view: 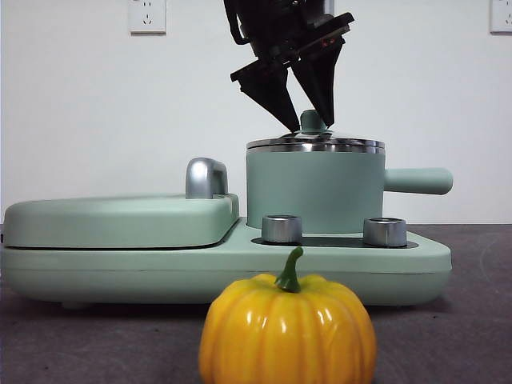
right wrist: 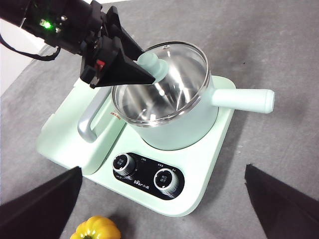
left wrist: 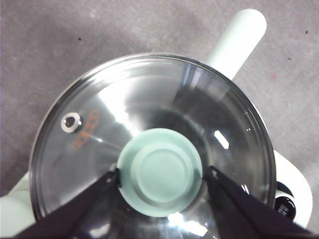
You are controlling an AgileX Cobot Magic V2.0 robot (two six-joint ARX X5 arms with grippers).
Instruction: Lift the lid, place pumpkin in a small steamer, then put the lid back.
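Observation:
The lid [view: 316, 145] rests on the small steamer [view: 312, 192], a mint-green pot whose straight handle [view: 416, 181] sticks out to the right. My left gripper [view: 312, 124] comes down from above and is closing on the lid's mint-green knob [left wrist: 160, 172], one jaw at each side. Through the glass of the lid [right wrist: 174, 74] the steamer [right wrist: 184, 127] looks bare inside. The pumpkin [view: 288, 336] sits on the table in front of the cooker, stem up. My right gripper [right wrist: 163, 169] hangs open high above the pumpkin [right wrist: 97, 229] and holds nothing.
The steamer stands on a mint-green cooker base [view: 424, 260] with two chrome dials [view: 282, 229] at its front. Left of it lies a flat wide cover [view: 120, 220] with a chrome handle [view: 204, 178]. A white wall stands close behind.

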